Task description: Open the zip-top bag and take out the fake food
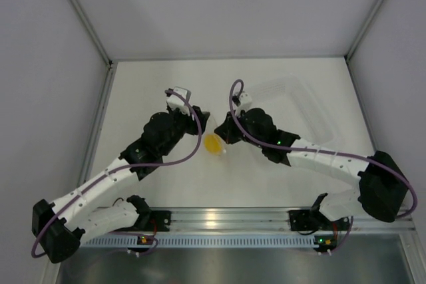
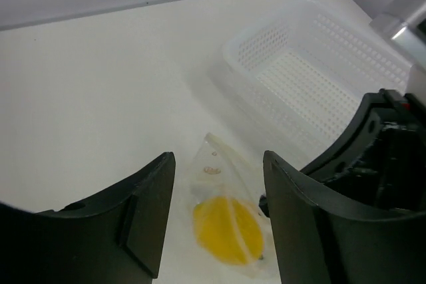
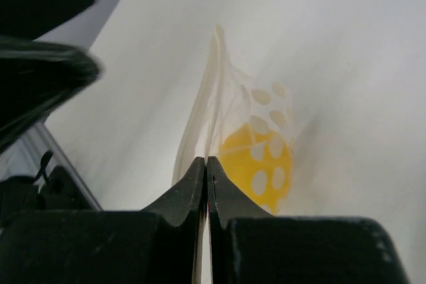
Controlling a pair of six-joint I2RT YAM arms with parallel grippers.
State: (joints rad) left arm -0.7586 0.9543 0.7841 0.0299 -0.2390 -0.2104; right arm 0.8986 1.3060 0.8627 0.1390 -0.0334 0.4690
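**Right end effector pinches the bag, left one waits open**

The white bench [image 1: 153, 91] fills the top view, walled in by pale panels. Across it reach the two arms: the left arm [image 1: 100, 187] rises from 7 o'clock and the right arm [image 1: 326, 157] from 4 o'clock, and their wrists meet near the middle of the bench.

Next in size is a pale perforated tray [image 1: 303, 94]. It lies at about 2 o'clock from that meeting point, with nothing seen inside it. In the left wrist view its near wall [image 2: 259, 104] stands close behind the bag, apart from it.

The left end effector [image 2: 218, 164] has its jaws wide apart. The bag shows in the gap between the two dark fingers, and neither finger touches it. The right end effector [image 3: 207, 171] has its jaws pressed together, clamped on the near edge of the bag, with a thin strip of plastic caught between the fingertips.

The zip-top bag [image 3: 226, 111] is clear, crinkled and printed with white dots. It sits at the centre of the bench [image 1: 214, 139], between the two end effectors, and its upper edge rises to a peak toward 12 o'clock in the right wrist view. Whether the zip is sealed cannot be told.

The fake food [image 2: 227, 229], a smooth yellow oval, is inside the bag at its lower end.
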